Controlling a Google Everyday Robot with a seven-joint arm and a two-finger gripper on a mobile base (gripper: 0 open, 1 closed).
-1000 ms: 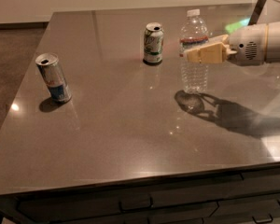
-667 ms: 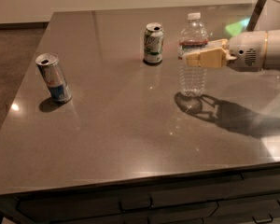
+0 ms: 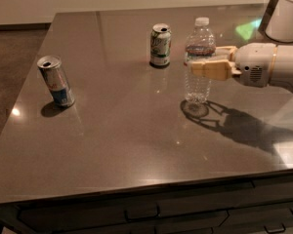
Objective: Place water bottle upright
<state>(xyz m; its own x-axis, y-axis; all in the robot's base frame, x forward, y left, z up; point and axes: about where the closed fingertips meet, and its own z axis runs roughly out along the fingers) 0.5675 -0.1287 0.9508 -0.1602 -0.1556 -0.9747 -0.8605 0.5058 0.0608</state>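
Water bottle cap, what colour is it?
White cap, camera view; gripper at the water bottle, around its middle.

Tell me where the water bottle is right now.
The water bottle stands upright right of centre on the table in the camera view, just right of the green-white can, with the pincer at its midsection.

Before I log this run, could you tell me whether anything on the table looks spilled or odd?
Nothing stands out: the water bottle stands upright with the gripper at its middle; the green-white can and silver-blue can are upright.
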